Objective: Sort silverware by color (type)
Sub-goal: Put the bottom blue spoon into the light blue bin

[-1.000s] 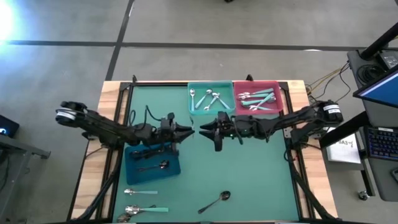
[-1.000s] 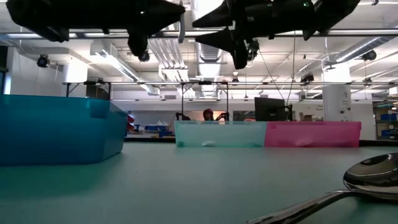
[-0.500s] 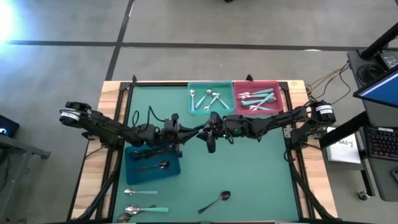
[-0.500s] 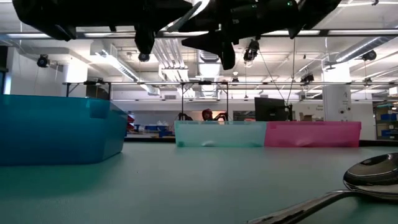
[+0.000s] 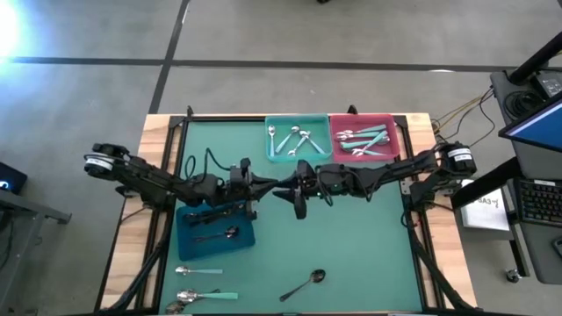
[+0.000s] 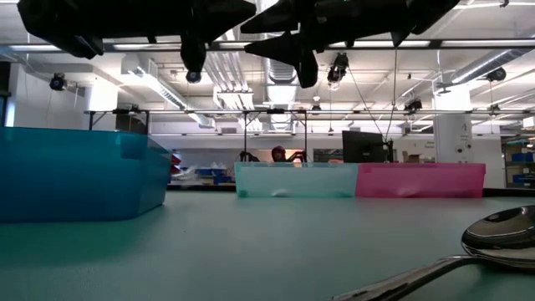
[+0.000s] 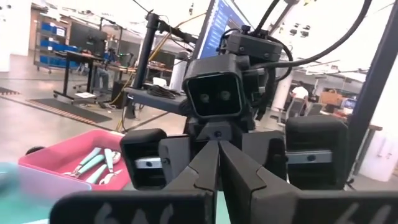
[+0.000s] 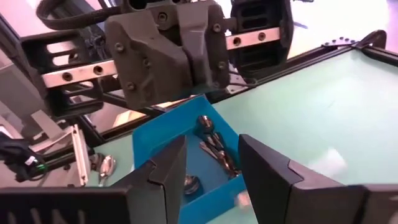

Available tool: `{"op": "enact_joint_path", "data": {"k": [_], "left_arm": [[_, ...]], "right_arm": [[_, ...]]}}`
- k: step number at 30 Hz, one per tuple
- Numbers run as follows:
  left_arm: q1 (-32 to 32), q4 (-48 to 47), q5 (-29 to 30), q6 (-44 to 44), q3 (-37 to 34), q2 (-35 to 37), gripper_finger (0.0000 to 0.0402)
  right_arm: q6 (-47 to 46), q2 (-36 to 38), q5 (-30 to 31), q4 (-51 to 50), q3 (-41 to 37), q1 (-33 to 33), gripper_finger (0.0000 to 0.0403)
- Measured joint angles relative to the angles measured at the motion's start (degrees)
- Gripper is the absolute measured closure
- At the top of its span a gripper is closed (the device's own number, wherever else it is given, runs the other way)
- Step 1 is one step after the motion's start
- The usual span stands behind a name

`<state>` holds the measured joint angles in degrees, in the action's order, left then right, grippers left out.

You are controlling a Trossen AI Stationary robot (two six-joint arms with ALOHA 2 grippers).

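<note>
My two grippers face each other tip to tip in the air above the middle of the green mat. My left gripper is shut, and no silverware shows between its fingers. My right gripper stands open and holds nothing, level with the left gripper and just in front of it. Loose silverware lies flat on the mat near its front edge: a dark spoon, a silver spoon and a mint-handled spoon.
A blue bin with dark spoons sits below my left arm. A teal bin with mint-handled spoons and a pink bin with mint-handled forks stand at the far edge. The dark spoon's bowl lies close to the low camera.
My right gripper has moved a little toward the table's left, closing on my left gripper. It stays open and level.
</note>
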<state>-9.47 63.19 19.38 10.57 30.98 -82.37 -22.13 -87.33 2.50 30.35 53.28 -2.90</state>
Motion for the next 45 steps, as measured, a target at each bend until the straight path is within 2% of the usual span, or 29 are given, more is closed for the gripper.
{"op": "enact_joint_path", "data": {"k": [3, 5, 15, 21, 25, 27, 32, 37, 45], "left_arm": [[-0.02, -0.53, -0.89, -0.01, 0.00, 0.04, 0.0401], [-0.02, -4.10, -2.29, -0.01, 0.00, 0.71, 0.0401], [3.63, -42.66, -3.50, 7.88, 0.91, 8.39, 0.0399], [8.18, -67.94, -4.16, 7.90, 7.15, 11.83, 0.0353], [10.41, -80.00, -9.95, 7.35, 12.08, 10.34, 0.0303], [10.68, -82.56, -12.74, 7.36, 13.18, 8.63, 0.0279], [11.38, -84.86, -12.35, 4.69, 14.45, 5.11, 0.0242], [14.14, -85.93, -12.15, 4.59, 15.64, 1.80, 0.0238], [17.08, -91.04, -13.39, 4.07, 20.89, -6.97, 0.0248]], "right_arm": [[-0.38, 0.24, 0.00, -1.59, 0.00, 0.00, 0.0266], [-0.37, 0.91, 0.02, -5.16, 0.01, 0.00, 0.0266], [-0.37, 4.48, 0.44, -21.69, 0.09, 0.50, 0.0266], [-0.78, 5.64, 0.42, -26.00, 0.13, 0.52, 0.0266], [-0.33, 5.64, 0.33, -28.81, 0.13, 0.55, 0.0257], [-0.35, 5.64, 0.45, -30.52, 0.13, 0.55, 0.0246], [-0.37, 5.64, 0.48, -33.52, 0.13, 0.55, 0.0220], [-0.92, 5.62, 0.48, -34.55, 0.13, 0.55, 0.0209], [-1.38, 5.62, 0.48, -36.19, 0.13, 0.26, 0.0213]]}}
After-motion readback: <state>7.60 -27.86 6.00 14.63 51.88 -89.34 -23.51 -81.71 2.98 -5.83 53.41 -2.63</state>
